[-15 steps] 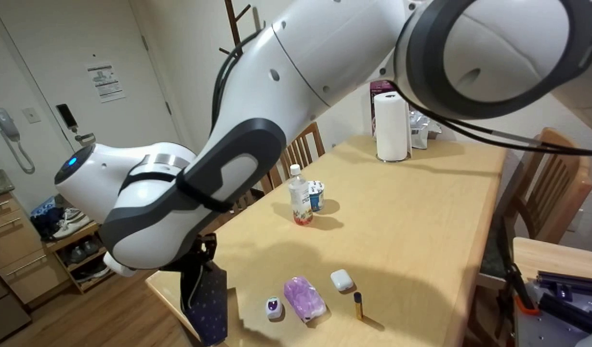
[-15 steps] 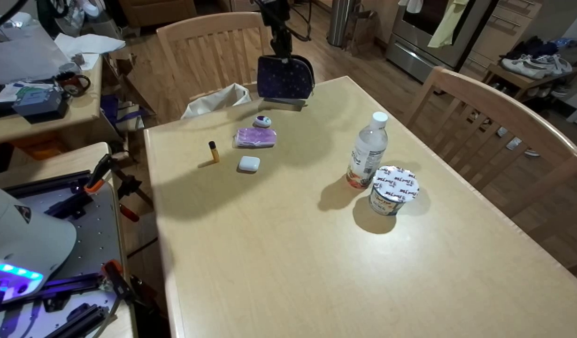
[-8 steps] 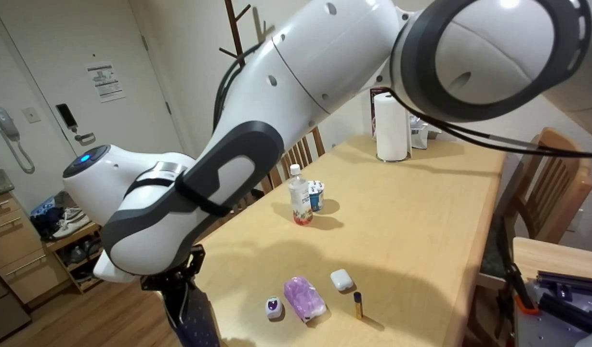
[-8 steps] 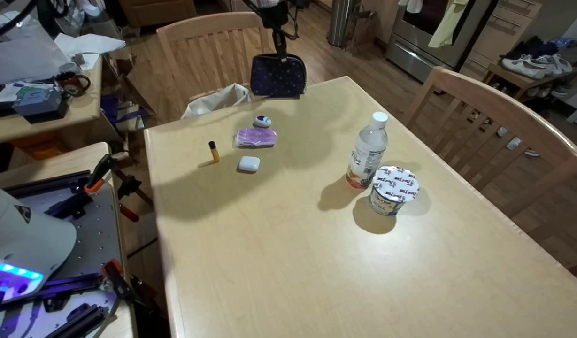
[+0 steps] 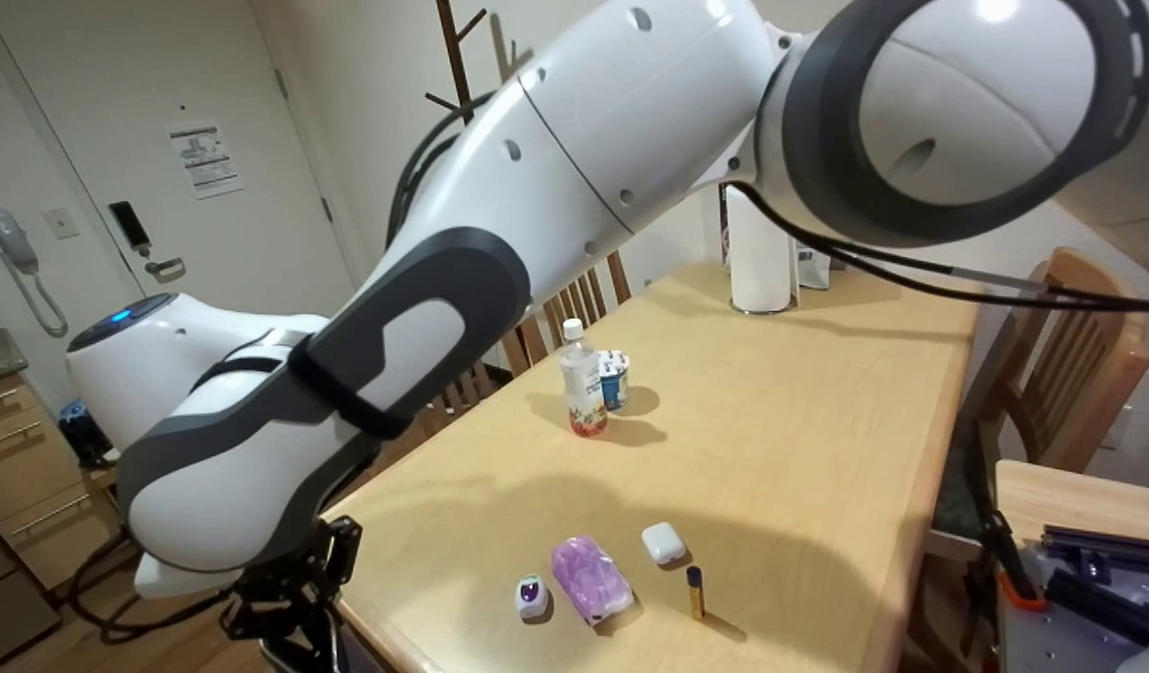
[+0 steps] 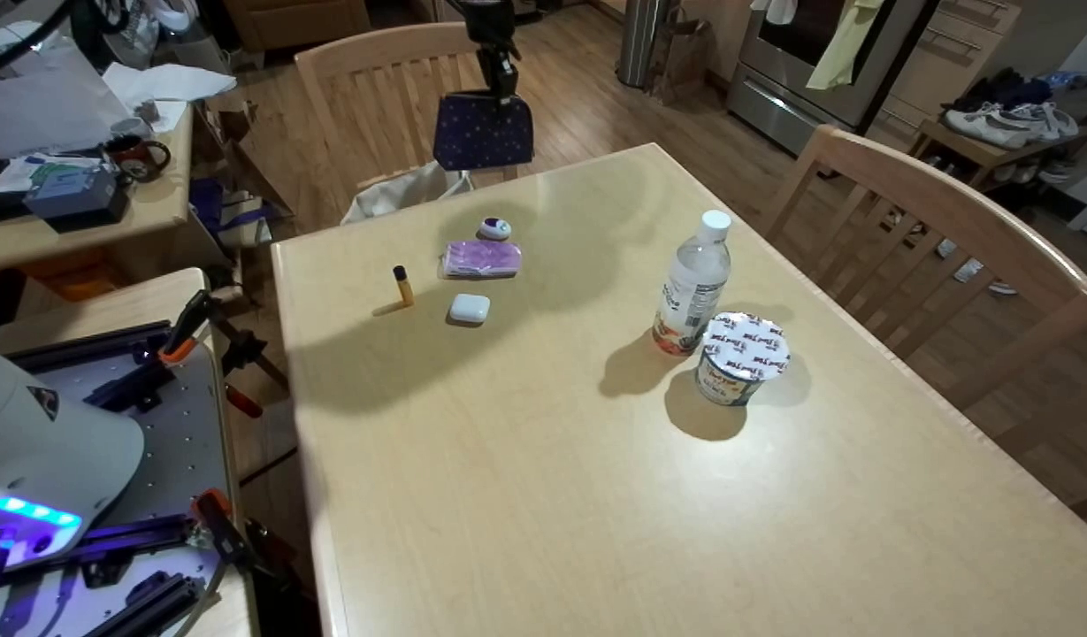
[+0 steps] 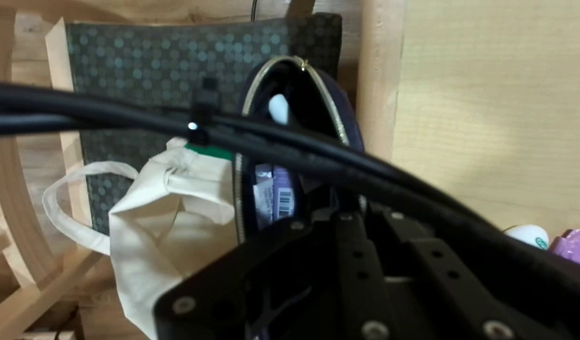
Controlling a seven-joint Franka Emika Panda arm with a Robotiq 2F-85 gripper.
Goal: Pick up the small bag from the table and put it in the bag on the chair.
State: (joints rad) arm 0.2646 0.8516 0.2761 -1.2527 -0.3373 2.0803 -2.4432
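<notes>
The small bag (image 6: 477,137), a dark navy pouch with light speckles, hangs in the air just past the table's far edge. My gripper (image 6: 503,93) is shut on its upper part. In the wrist view the small bag (image 7: 353,111) has its gold zip open, with packets inside. The cream cloth bag (image 7: 138,269) lies on the chair seat with its mouth open, left of and partly behind the small bag; it also shows in an exterior view (image 6: 401,195). The fingertips are partly hidden by cables. The table (image 6: 552,460) is light wood.
The chair (image 6: 375,53) stands at the table's far edge, its backrest behind the cream bag. On the table are a purple packet (image 6: 481,258), a small white case (image 6: 470,308), a yellow stick (image 6: 403,287), a bottle (image 6: 692,283) and a cup (image 6: 742,354). Cables (image 7: 129,118) cross the wrist view.
My gripper has carried the small bag off the table's edge and sideways towards the cream bag. In an exterior view it moves left and slightly up. The objects on the table have not moved.
</notes>
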